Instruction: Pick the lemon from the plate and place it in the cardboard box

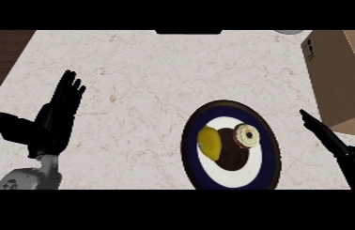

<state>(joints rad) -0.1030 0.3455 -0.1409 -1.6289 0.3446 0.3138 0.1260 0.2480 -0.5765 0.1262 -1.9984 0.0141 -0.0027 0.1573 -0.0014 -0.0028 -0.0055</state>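
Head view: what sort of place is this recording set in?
Probably a kitchen counter: a pale marbled countertop holds a dark-rimmed plate with a lemon and a doughnut-like pastry. A cardboard box stands at the right edge.

Pale marble counter [159,69] carries a dark-rimmed plate [267,170] near, right of centre; cardboard box [333,69] sits at far right.

one head view looks steeply down at the counter [159,69].
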